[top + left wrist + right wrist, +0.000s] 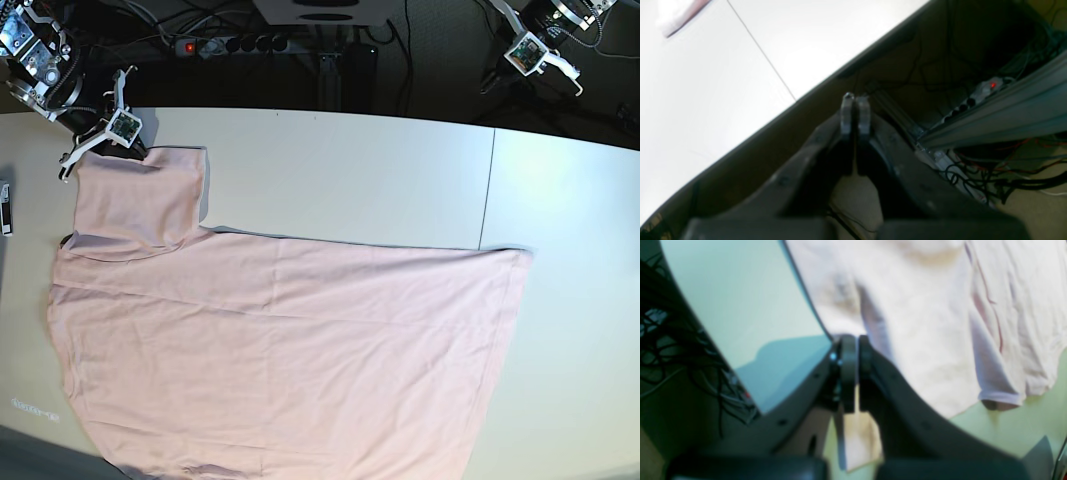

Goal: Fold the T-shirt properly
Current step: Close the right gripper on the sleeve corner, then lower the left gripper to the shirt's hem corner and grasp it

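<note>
Cotton: pale pink T-shirt (290, 350), plain side showing, no lettering visible in any view.
Where it lies: spread flat over the white tabletop (360, 170), covering most of its near half; the near edge of the cloth runs off the bottom of the base view, and one sleeve reaches toward the far corner on that view's left.
Handling: I judge it light, limp and easily creased; it will sag and drag when lifted, will not break, and a thin pinch could slip off.
Where to grip: a hemmed edge or a corner, such as the sleeve hem or the bottom hem, since the doubled cloth gives the jaws more to bite on.
Right gripper (853, 340): jaws pressed together, at the sleeve edge of the shirt by the table's far edge; cloth seems to be caught between them, though the blur leaves that a judgement.
Left gripper (855, 100): jaws closed on nothing, hanging off the far edge of the table, well apart from the shirt.
Base view only: most of the outline of the garment and both arms' places.
Right wrist view only: the jaw tips against the fabric, plus a sleeve hem and seam.
Left wrist and base views: a power strip (977, 95) and cables below the table.
</note>
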`<state>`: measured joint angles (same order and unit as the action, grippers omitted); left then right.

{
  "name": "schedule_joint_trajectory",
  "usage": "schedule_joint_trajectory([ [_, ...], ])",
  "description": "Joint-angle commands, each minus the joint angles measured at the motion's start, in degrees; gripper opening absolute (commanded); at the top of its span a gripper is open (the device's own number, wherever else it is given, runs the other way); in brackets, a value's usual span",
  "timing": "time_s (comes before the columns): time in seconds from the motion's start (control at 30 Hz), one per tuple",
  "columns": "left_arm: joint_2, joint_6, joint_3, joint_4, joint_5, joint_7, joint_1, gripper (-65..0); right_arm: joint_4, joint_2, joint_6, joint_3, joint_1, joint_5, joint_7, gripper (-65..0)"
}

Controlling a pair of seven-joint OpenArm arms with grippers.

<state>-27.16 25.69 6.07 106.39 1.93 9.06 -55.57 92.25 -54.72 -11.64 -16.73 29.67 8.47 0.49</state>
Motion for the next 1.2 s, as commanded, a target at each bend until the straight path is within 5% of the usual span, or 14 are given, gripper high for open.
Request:
schedule_joint_trajectory([
  [0.0,-0.5,0.3,0.3,0.9,-0.7,1.4,-0.8,-63.5,0.8,-0.7,-3.1,0.0,0.4,0.1,-1.3,-65.0],
  [0.53,-0.5,0.3,0.3,1.1,-0.7,1.4,-0.8,-63.5,11.4,-0.7,-3.2,12.5,0.4,-5.6,-7.5,-65.0],
  [0.9,-0.7,0.3,3.6,10.1,-0.4,-1.2,-0.8,-63.4,12.4,-0.7,-3.2,13.4,0.4,-6.4,-8.5,-65.0],
  [1.03,-3.1,0.3,4.5,12.9,0.5,-2.7,-0.7,-63.4,12.3,-0.7,-3.2,13.4,0.4,-6.4,-8.5,-65.0],
  [1.17,-6.9,-1.5,4.4,13.5,7.9,-3.4,0.6,-58.9,12.3,-0.7,-3.2,13.4,0.4,-6.4,-8.5,-65.0],
])
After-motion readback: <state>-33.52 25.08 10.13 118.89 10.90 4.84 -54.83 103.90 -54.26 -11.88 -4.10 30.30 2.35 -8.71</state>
